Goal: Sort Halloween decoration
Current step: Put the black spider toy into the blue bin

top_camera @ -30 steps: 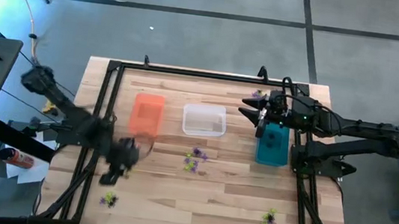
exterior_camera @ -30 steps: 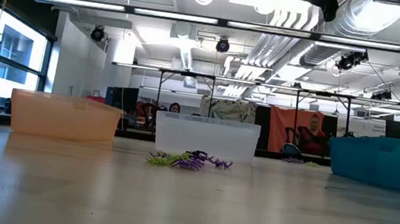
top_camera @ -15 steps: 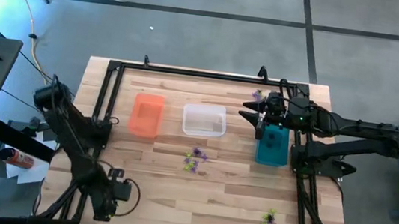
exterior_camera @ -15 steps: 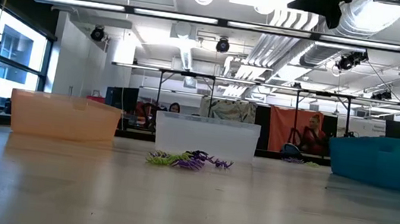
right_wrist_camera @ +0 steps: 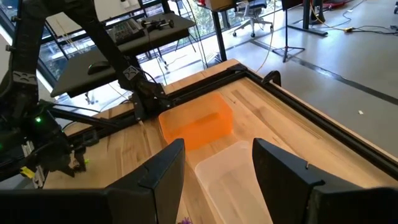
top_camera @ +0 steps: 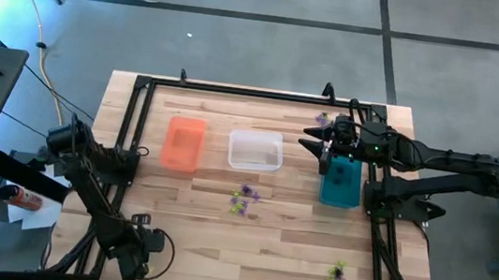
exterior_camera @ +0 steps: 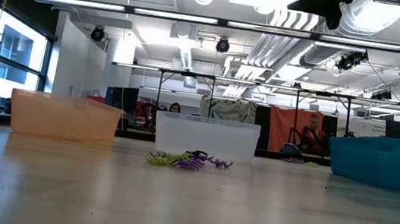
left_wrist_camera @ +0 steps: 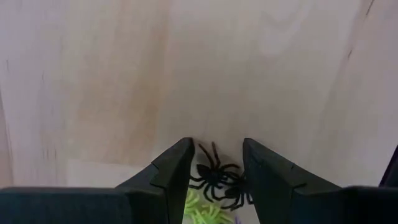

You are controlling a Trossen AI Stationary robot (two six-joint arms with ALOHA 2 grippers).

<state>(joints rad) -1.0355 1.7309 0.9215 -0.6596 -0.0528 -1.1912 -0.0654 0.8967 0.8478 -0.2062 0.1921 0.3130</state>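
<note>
The left gripper (left_wrist_camera: 214, 169) hangs low at the table's near left corner, its fingers (left_wrist_camera: 171, 171) apart with a black spider trinket (left_wrist_camera: 217, 177) between them on the wood and a yellow-green one (left_wrist_camera: 202, 208) just behind; nothing is clamped yet, so the step looks like a pick about to begin, calling for a short descent and a close on the black spider; the right gripper (right_wrist_camera: 214, 165) waits above the teal bin (top_camera: 341, 182), fingers apart and empty; more Halloween decoration lies mid-table (top_camera: 243, 199) and near the right front corner (top_camera: 336, 272); the orange bin (top_camera: 183, 142) and clear bin (top_camera: 255, 150) sit on the pale wooden table (top_camera: 275, 247); beyond is an open workshop.
</note>
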